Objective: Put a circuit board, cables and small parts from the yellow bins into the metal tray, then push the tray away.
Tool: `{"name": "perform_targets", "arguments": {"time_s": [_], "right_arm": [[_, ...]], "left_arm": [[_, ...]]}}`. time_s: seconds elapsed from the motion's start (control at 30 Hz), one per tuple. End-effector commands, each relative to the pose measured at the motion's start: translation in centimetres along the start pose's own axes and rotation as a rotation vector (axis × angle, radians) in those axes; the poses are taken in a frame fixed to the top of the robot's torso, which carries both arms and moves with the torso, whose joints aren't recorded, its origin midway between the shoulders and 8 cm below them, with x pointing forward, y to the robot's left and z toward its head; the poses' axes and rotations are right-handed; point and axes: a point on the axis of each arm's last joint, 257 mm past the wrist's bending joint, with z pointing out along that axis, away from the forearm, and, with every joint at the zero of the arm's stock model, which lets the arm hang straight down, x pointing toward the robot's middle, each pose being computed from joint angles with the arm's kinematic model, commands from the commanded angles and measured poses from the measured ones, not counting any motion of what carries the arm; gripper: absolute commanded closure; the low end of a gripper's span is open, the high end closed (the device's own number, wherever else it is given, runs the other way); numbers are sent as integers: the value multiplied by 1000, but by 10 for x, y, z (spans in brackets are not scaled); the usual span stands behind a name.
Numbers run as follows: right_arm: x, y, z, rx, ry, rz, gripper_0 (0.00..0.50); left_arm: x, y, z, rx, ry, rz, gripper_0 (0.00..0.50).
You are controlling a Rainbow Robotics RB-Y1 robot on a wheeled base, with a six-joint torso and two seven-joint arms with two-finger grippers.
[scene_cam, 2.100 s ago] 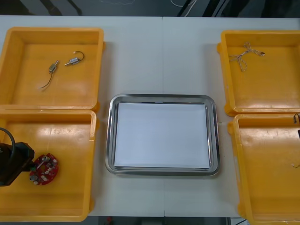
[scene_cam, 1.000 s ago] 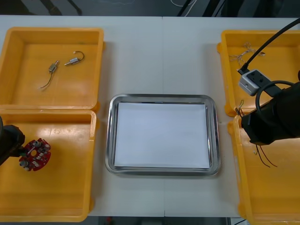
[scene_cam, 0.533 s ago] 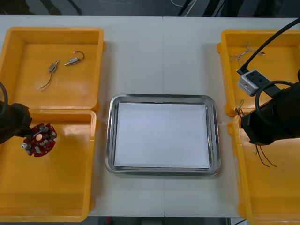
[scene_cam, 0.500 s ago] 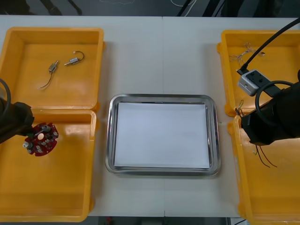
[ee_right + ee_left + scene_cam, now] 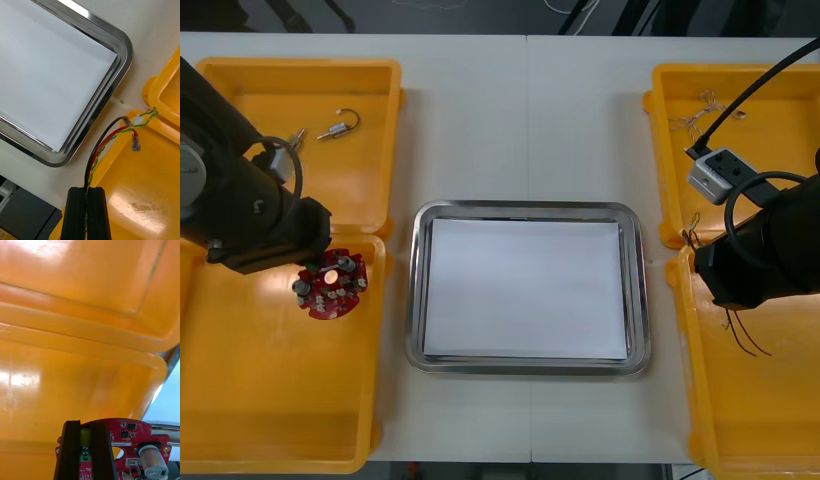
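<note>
We had the circuit board [image 5: 330,288] over the far right corner of the near left bin [image 5: 280,400], close to the left rim of the tray [image 5: 525,211] but not over it. The left tool [image 5: 85,426] was clamped on the board's edge, one black finger on each side of a small yellow-green block, the red disc sticking out beside them. The tray sat mid-bench, white inside, nothing in it. Behind the left arm, two small metal parts [image 5: 338,128] lay in the far left bin [image 5: 240,190].

Over on the other side, the right tool [image 5: 88,191] was pinched tight on a bundle of cables [image 5: 108,138]: black, red, and a twisted yellow-green pair. We saw it above the near right bin [image 5: 760,420], at the corner nearest the tray, the cable ends reaching over the bin's rim. The bench [image 5: 525,120] beyond the tray was bare.
</note>
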Motion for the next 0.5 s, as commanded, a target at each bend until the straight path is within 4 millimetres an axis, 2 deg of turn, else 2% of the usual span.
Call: {"name": "perform_targets", "arguments": {"time_s": [0.03,0.17,0.5], "right_arm": [[-5,-9,-8,38,-12,-37,500],[-7,-11,-8,43,-17,-36,500],[-6,-11,-8,47,-17,-33,500]], "left_arm": [[-5,-41,-11,19,-30,117,500],[3,-68,-2,22,-31,159,500],[24,-127,24,39,-70,134,500]]}}
